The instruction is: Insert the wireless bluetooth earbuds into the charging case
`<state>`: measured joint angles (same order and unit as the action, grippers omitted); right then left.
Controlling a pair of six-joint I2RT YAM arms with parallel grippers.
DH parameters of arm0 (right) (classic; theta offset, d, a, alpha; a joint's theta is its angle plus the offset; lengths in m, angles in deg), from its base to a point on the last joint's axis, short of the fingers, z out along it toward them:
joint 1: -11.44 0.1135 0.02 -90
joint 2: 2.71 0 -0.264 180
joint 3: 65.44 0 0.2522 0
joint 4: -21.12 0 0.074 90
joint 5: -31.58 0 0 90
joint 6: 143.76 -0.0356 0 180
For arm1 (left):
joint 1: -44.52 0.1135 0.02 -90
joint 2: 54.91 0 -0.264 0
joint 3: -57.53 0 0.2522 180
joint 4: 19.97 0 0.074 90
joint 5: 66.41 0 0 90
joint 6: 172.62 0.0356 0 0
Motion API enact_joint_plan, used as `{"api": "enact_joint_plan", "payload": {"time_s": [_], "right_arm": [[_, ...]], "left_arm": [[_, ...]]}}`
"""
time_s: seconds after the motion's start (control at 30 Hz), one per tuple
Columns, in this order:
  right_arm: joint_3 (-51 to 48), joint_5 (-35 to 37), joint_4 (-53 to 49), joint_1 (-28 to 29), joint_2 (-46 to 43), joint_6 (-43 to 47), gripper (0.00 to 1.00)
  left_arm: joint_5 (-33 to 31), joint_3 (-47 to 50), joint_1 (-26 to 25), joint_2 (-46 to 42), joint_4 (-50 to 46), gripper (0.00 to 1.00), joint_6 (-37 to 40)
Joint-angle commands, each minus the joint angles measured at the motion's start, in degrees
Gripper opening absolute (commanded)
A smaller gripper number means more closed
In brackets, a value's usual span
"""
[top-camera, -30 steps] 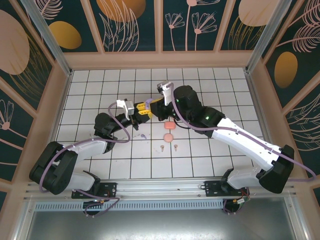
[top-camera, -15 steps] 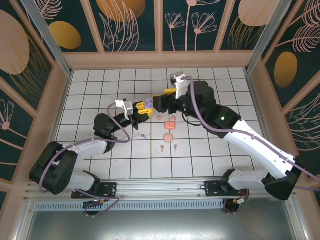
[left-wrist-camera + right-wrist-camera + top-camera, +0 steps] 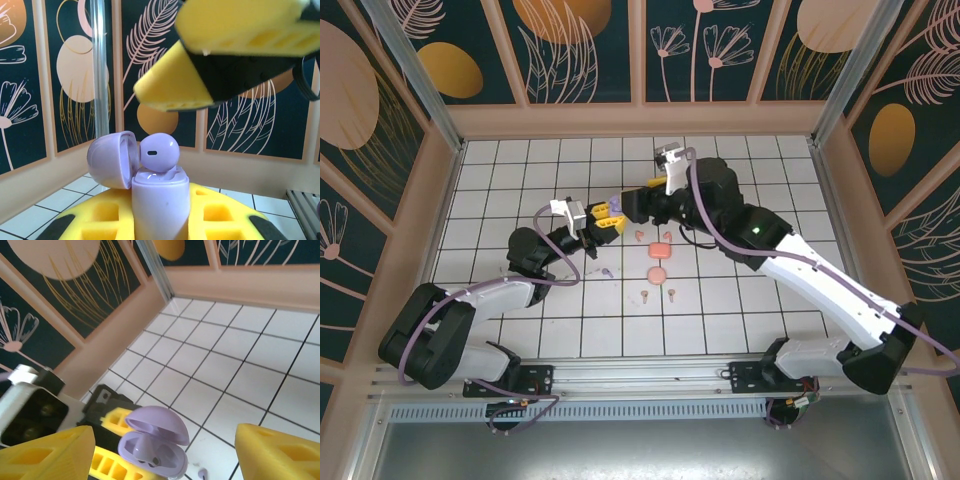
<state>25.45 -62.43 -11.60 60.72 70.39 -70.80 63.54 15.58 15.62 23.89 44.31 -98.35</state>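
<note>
Left wrist shows left end effector [image 3: 160, 222] gripping lilac case [image 3: 160, 202], earbud [image 3: 159, 152] protruding.

- White square tiles [image 3: 520, 160] with dark grout lines cover the floor beneath me, evenly lit, with only soft shadows.
- Dark teal wall panels [image 3: 575, 45], printed with peach discs, feathers and line-drawn flowers, enclose my space on three sides.
- Pale wooden framing [image 3: 640, 120] divides the panels and runs along the foot of the back wall.
- Aluminium posts [image 3: 415, 75] slant up at the two back corners.
- A metal rail [image 3: 640, 378] and a grey metal sheet [image 3: 640, 450] line the near edge.
</note>
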Motion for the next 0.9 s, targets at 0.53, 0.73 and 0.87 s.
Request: {"api": "enact_joint_plan", "payload": {"time_s": [0.53, 0.73, 0.87], "right_arm": [[-0.9, -1.2, -2.5, 0.1, 3.4, 1.9, 0.76], [-1.5, -0.6, -2.2, -0.6, 4.0, 1.8, 0.75], [-2.5, 0.0, -1.7, -2.2, 3.1, 0.5, 0.73]], "left_arm": [[0.0, -0.7, -0.3, -0.2, 2.1, 0.0, 0.7], [0.1, -0.7, -0.3, -0.2, 2.1, 0.0, 0.5], [0.0, -0.5, -0.3, -0.3, 2.3, 0.0, 0.6]]}}
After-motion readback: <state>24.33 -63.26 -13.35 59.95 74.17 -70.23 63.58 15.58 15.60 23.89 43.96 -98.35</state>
